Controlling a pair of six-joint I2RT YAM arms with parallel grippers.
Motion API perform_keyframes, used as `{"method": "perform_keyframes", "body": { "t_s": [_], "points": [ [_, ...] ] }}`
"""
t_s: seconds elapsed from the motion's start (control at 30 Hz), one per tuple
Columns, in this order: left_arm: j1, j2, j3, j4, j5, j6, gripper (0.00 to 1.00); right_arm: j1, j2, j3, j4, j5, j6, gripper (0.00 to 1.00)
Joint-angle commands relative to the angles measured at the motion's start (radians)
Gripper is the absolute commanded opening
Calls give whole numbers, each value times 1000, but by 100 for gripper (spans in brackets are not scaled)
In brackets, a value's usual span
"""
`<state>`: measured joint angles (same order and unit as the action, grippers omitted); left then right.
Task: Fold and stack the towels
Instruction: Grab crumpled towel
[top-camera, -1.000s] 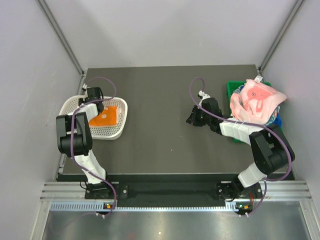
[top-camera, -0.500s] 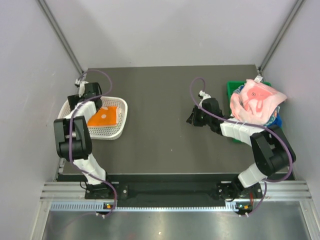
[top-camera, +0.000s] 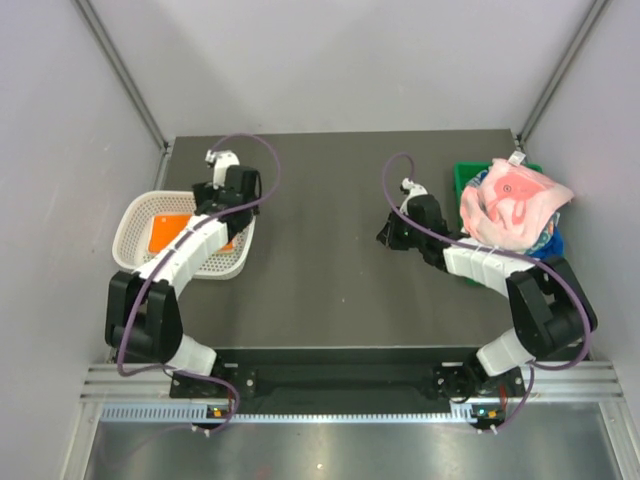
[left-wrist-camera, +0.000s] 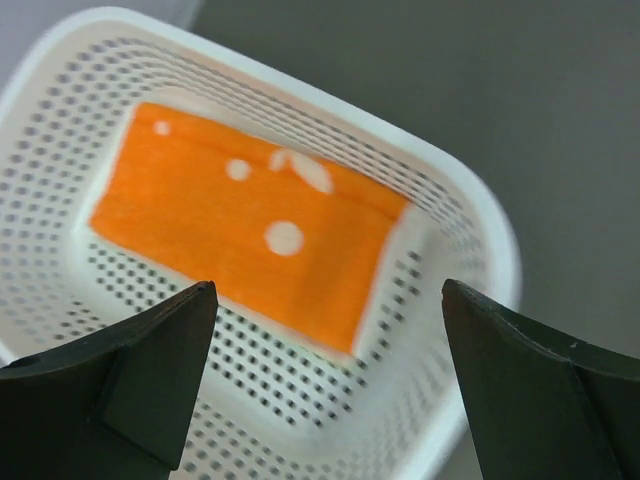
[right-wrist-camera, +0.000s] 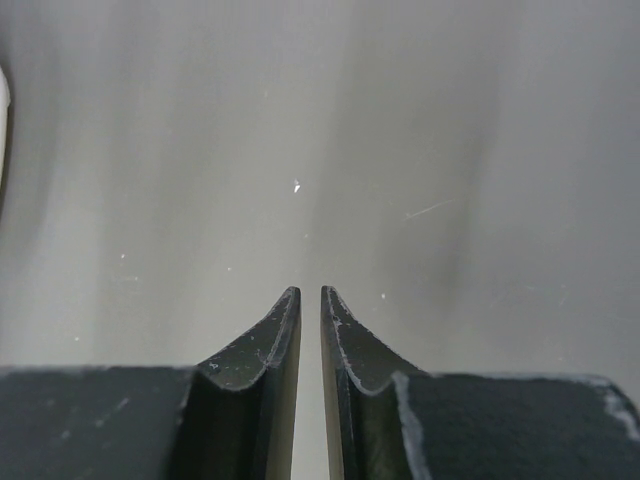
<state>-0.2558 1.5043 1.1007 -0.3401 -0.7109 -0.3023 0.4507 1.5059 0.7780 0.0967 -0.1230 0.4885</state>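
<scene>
Over basket (left-wrist-camera: 487, 232): left hand (left-wrist-camera: 327, 298) spread above white-spotted orange towel (left-wrist-camera: 200, 225) | right hand (right-wrist-camera: 310, 296) nearly pressed together above table (right-wrist-camera: 470, 140)

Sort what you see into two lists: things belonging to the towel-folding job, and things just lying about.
Job: orange towel, folded in the white basket; pink towel, heaped on the green bin; blue towel, peeking out beneath; white basket; green bin.
Lying about: nothing.
</scene>
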Motion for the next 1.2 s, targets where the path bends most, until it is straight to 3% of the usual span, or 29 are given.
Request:
{"method": "perform_keyframes", "body": {
  "t_s": [0.0,0.17,0.4,0.57,0.77,0.93,1.17],
  "points": [
    [-111,-78,31,-83,94,-72,99,8,-47,9,32,55,-33,15],
    [-224,-108,45,-103,246,-67,99,9,-64,35,-12,144,-42,15],
    [-393,-16,133,-152,396,-60,99,-20,-85,179,-190,321,-83,17],
    [-483,27,174,-148,550,-47,99,-215,-76,289,-316,367,-105,18],
    [-530,24,166,-139,645,-66,99,-410,-35,431,-446,494,-146,18],
    [-533,27,165,-142,662,-60,99,-500,5,465,-486,592,-183,20],
    [-536,48,166,-142,679,-55,99,-535,36,442,-488,666,-211,22]
  ]
}}
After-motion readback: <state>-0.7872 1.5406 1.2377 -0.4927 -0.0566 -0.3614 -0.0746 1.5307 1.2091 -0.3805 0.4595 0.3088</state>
